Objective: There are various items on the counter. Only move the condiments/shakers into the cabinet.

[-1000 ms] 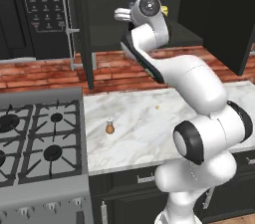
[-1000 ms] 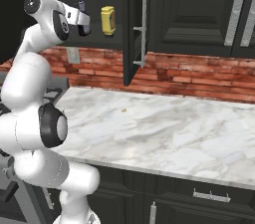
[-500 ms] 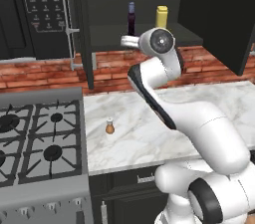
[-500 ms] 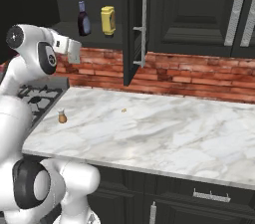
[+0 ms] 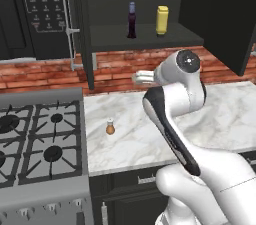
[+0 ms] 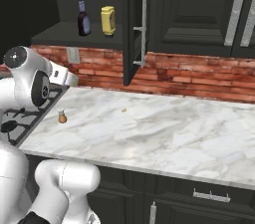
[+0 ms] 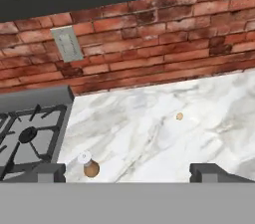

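The tiny orange-brown shaker (image 5: 110, 128) with a pale top stands upright on the marble counter (image 5: 225, 114) near the stove; it also sits low in the hand view (image 7: 90, 166), left of centre. The yellow squeeze bottle (image 5: 162, 20) and the dark sauce bottle (image 5: 132, 19) stand side by side on the cabinet shelf (image 5: 150, 36). My gripper (image 7: 129, 173) hangs below that shelf, above the counter and to the right of the shaker. Its jaws are wide apart with nothing between them. From the left base camera the hand (image 5: 139, 76) points left.
A grey stove (image 5: 40, 139) borders the counter on the left, under a black microwave (image 5: 40, 9). An orange speck (image 7: 179, 116) lies mid-counter. The open cabinet door (image 6: 134, 19) juts out over the counter. A brick wall with an outlet (image 7: 67, 44) is behind.
The arm has swung down from shelf height to below the shelf, over the counter. The jaws stay open and both bottles remain on the shelf.
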Robot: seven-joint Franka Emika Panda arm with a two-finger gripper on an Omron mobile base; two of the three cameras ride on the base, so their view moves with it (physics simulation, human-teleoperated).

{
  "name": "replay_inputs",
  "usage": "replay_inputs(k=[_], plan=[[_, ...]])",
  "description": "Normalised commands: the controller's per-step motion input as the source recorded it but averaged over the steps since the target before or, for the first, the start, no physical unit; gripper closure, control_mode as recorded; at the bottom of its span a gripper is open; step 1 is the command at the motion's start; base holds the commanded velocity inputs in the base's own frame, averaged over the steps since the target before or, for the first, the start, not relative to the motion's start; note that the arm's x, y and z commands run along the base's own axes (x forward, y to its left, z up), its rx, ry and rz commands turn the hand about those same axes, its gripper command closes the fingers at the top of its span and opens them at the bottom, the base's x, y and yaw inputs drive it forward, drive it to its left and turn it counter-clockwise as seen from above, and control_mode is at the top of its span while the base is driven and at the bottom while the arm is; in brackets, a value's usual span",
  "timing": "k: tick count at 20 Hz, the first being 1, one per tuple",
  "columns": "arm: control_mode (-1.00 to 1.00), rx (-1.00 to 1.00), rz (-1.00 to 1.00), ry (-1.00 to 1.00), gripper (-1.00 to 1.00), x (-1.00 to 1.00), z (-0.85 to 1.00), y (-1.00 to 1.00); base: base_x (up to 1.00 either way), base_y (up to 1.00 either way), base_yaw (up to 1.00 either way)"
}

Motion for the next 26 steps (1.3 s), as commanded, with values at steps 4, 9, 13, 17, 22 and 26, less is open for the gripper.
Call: replay_inputs(k=[4,9,13,17,22,26], plan=[[-1.00,0.06,0.43,0.19,-1.00,-0.62,-0.41,-0.03,0.00,0.00,0.00],[-1.00,0.01,0.25,0.01,-1.00,0.04,-0.35,0.13,0.00,0.00,0.00],[-1.00,-0.04,0.04,0.14,-1.00,0.44,-0.48,1.00,0.00,0.00,0.00],[-1.00,-0.05,0.00,0.25,-1.00,0.66,-0.52,0.99,0.00,0.00,0.00],[-1.00,-0.03,0.01,0.02,-1.00,0.04,-0.13,0.38,0.00,0.00,0.00],[-1.00,-0.18,0.00,0.02,-1.00,0.28,-0.46,0.15,0.00,0.00,0.00]])
